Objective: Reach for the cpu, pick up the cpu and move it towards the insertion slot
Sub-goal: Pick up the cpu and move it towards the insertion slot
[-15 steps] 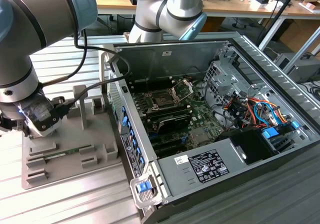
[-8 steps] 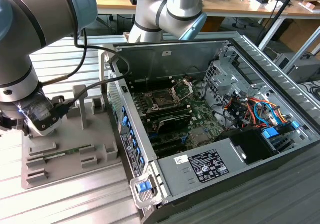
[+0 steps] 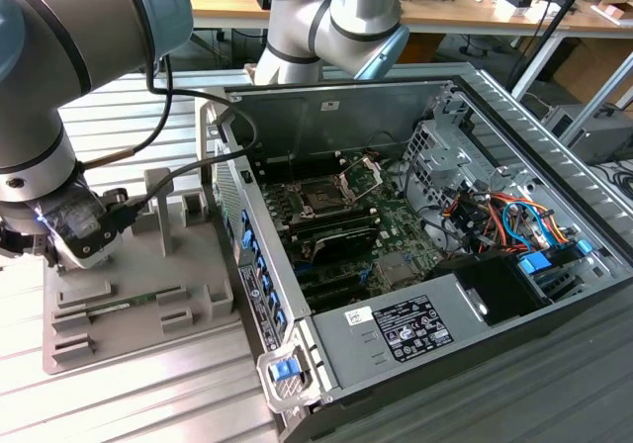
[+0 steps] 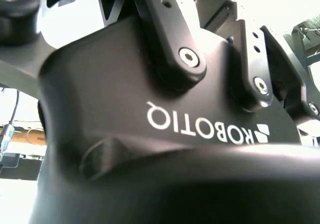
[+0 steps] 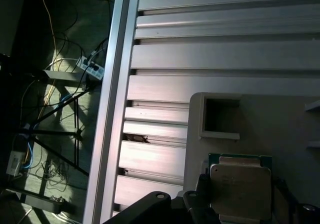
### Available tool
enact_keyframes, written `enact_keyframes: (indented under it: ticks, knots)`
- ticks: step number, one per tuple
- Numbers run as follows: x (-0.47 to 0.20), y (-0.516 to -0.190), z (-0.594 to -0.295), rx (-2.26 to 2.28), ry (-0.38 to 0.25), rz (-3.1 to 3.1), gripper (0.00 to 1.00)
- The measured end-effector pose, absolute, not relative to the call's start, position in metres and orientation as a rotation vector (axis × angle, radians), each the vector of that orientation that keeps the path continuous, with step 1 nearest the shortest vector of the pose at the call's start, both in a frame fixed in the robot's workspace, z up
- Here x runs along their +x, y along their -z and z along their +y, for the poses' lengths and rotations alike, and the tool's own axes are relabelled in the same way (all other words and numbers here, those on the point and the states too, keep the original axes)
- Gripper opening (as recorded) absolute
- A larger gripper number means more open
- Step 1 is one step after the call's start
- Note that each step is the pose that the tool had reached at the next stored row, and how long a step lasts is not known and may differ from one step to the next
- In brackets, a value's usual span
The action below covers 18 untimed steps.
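The cpu [image 5: 240, 181], a silver-faced square chip with a green edge, shows in the first wrist view between my gripper's [image 5: 241, 204] two dark fingers, which press against its opposite sides just over the grey tray [image 5: 260, 119]. In the exterior view the arm's wrist [image 3: 77, 227] hangs over the tray's [image 3: 148, 324] far left end. The insertion slot [image 3: 321, 199], a dark square socket with its silver frame swung open, sits on the motherboard inside the open computer case, well to the exterior view's right of the wrist. The second wrist view looks at the gripper's black body [image 4: 150, 99].
A green memory stick [image 3: 129, 302] lies in the tray. The case's upright side wall [image 3: 237, 235] stands between tray and motherboard. Coloured cables [image 3: 499, 216] and a drive cage crowd the case's right part. The slatted aluminium table [image 5: 225, 59] ends near the tray, with floor cables [image 5: 60, 99] beyond.
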<state>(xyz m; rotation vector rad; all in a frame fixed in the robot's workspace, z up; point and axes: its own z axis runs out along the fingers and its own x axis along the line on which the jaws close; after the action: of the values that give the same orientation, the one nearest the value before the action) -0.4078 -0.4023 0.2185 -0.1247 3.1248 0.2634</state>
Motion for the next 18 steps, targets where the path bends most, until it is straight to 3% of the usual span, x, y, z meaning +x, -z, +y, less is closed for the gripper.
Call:
enact_keyframes:
  ticks: [18]
  knots:
    - [-0.4079, -0.2231, -0.4023, -0.125, -0.28, 3.123, 0.55]
